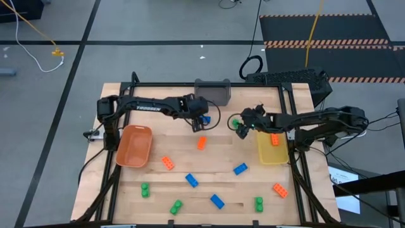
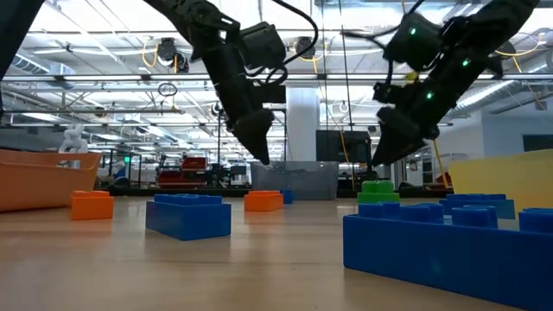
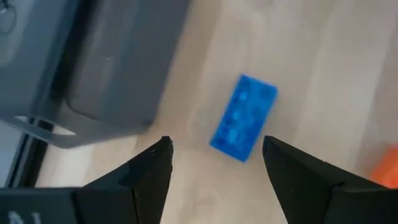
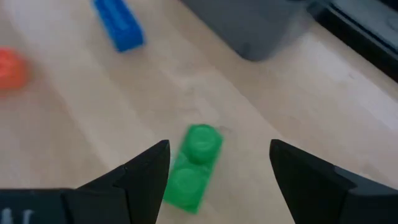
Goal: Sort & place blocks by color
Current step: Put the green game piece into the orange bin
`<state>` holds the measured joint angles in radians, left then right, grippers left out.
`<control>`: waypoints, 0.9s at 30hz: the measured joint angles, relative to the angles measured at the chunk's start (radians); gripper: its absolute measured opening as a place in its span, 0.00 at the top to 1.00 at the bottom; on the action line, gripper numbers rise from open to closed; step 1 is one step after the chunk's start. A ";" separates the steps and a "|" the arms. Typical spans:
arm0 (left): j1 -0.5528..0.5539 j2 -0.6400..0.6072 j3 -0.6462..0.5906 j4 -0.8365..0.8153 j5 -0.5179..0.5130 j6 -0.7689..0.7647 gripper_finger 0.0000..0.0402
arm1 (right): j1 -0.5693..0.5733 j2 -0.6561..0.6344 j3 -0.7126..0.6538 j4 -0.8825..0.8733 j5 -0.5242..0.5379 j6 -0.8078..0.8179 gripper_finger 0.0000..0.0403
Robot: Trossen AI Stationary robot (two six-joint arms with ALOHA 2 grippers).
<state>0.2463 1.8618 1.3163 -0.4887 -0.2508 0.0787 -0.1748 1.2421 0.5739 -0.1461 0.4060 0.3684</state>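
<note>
- High view: the left gripper [image 1: 200,121] hangs over a blue block [image 1: 204,118] at about twelve o'clock on the table [image 1: 209,161], just in front of the grey bin [image 1: 212,92]. The right gripper [image 1: 240,125] hovers over a green block [image 1: 236,123] near one o'clock, beside the yellow bin [image 1: 272,154], which holds an orange block [image 1: 275,140]. The orange bin [image 1: 134,145] sits at nine o'clock. Other blocks lie scattered — orange ones [image 1: 201,143] around the centre, blue ones [image 1: 217,201] and green ones [image 1: 176,206] toward six o'clock.
- Low view: both grippers hang above the tabletop, apart from it; the green block [image 2: 377,190] lies below the right gripper [image 2: 386,149], and the left gripper [image 2: 257,138] is at ten o'clock from it.
- Left wrist view: the left gripper's fingers [image 3: 149,171] are spread wide and empty — the blue block [image 3: 244,117] lies flat on the wood between and beyond them, next to the grey bin [image 3: 112,62].
- Right wrist view: the right gripper's fingers [image 4: 146,171] are spread too, holding nothing; the green block [image 4: 193,165] lies on the table between them.
</note>
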 joint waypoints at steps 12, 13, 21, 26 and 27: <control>-0.019 0.000 0.000 0.099 0.055 0.006 0.38 | -0.040 0.076 0.000 0.016 -0.118 -0.016 0.34; -0.022 0.000 0.000 0.100 0.055 0.004 0.38 | -0.041 0.081 0.001 0.016 -0.109 -0.028 0.34; -0.042 0.000 0.000 0.103 0.055 -0.010 0.38 | -0.044 0.164 0.001 0.044 -0.067 -0.103 0.34; -0.052 0.000 0.000 0.097 0.052 -0.021 0.38 | -0.064 0.218 0.001 0.099 -0.068 -0.127 0.34; -0.053 0.000 0.000 0.094 0.052 -0.028 0.38 | -0.067 0.227 0.001 0.106 -0.072 -0.127 0.34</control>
<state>0.1935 1.8618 1.3163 -0.3947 -0.1993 0.0502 -0.2419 1.4690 0.5751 -0.0403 0.3341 0.2417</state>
